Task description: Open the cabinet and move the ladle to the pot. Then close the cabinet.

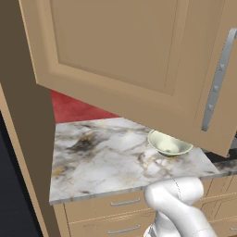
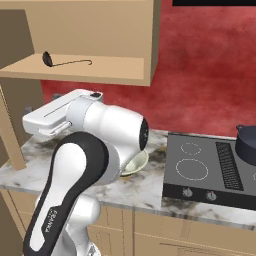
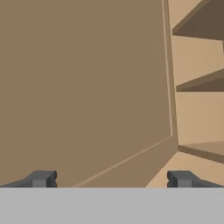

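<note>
The cabinet stands open. Its door, with the long grey bar handle, is swung out over the counter. The ladle, slim and dark, lies on the cabinet's lowest shelf with its bowl to the left. The dark pot sits on the stove at the far right edge. My gripper is open with nothing between its fingertips. It faces a flat tan cabinet panel, with shelf edges to the right. The hand hangs below the shelf, beneath the ladle.
A pale green bowl rests on the marble counter, partly behind my arm in the right base view. A black cooktop lies right of it. Drawers run under the counter. A red wall stands behind.
</note>
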